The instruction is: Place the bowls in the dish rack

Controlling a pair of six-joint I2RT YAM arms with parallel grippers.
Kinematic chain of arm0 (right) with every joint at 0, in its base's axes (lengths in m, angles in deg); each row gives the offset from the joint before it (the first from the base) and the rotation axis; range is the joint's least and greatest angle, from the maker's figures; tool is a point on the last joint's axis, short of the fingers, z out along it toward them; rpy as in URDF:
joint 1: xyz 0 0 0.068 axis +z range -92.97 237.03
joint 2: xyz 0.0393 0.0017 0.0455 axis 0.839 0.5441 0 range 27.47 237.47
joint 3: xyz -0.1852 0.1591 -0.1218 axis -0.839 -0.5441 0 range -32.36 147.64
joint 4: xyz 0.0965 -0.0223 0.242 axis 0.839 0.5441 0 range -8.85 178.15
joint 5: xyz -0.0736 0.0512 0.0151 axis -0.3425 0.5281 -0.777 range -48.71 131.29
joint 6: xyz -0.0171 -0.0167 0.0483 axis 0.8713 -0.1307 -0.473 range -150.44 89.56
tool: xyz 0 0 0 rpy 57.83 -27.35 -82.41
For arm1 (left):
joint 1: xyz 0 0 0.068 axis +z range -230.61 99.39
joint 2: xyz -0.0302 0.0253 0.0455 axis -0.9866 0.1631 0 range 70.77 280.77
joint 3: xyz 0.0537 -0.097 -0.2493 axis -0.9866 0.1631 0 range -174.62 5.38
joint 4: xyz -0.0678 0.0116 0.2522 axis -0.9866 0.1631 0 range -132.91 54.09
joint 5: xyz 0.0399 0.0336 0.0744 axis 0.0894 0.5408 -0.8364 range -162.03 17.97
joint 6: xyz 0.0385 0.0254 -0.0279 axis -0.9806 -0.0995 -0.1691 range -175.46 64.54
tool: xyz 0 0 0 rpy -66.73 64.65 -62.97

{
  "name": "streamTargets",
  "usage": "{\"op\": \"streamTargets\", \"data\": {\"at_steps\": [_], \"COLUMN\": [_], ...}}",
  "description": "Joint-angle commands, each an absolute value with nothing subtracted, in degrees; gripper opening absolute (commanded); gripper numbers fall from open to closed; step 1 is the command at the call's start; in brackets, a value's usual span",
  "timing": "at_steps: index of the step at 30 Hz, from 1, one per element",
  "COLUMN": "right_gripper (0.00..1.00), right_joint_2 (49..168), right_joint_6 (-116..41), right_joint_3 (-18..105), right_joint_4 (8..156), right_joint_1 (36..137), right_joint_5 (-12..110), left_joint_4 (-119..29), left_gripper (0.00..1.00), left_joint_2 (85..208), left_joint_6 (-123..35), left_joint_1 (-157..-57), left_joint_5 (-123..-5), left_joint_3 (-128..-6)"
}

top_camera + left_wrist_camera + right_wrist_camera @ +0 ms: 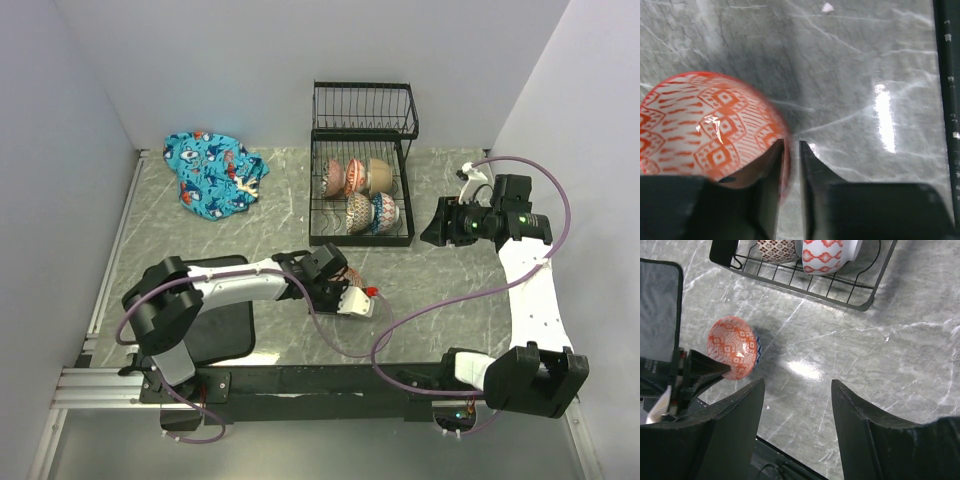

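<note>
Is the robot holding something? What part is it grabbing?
Yes. The left gripper has its fingers pinching the orange patterned bowl by its rim. The right gripper is open and holds nothing.

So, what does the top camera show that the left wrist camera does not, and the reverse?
Only the top view: the dish rack with bowls in it, the blue cloth, the right gripper. Only the left wrist view: the inner pattern of the orange bowl, with its rim between the fingers. Both: the left gripper and the grey table.
</note>
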State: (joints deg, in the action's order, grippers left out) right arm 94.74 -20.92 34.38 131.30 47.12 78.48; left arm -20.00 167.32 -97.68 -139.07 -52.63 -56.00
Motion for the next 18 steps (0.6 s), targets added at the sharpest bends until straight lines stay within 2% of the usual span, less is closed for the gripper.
{"op": "streamTargets", "data": {"at_steps": [1,2,3,4,12,18], "right_gripper": [0.63,0.63,0.63,0.63,0.63,0.63], "right_joint_2": [93.92,93.92,93.92,93.92,94.62,96.29], "right_joint_6": [-22.09,-22.35,-22.44,-22.53,-22.35,-24.37], "right_joint_3": [35.14,35.14,35.22,35.22,36.72,38.12], "right_joint_4": [129.23,129.14,129.14,129.14,129.49,128.09], "right_joint_1": [46.49,46.57,46.57,46.57,46.49,46.49], "right_joint_5": [79.53,79.53,79.53,79.53,79.09,79.96], "left_joint_4": [-22.43,-22.26,-22.0,-21.04,-13.12,-13.29], "left_gripper": [0.17,0.12,0.03,0.01,0.01,0.01], "left_joint_2": [168.94,169.03,168.95,168.86,161.23,161.11], "left_joint_6": [-95.72,-95.63,-95.45,-95.19,-91.85,-80.45], "left_joint_1": [-139.59,-139.59,-139.67,-139.59,-135.82,-124.76], "left_joint_5": [-52.08,-52.07,-51.9,-51.99,-49.01,-39.61], "left_joint_3": [-58.86,-59.48,-59.83,-60.27,-67.38,-77.31]}}
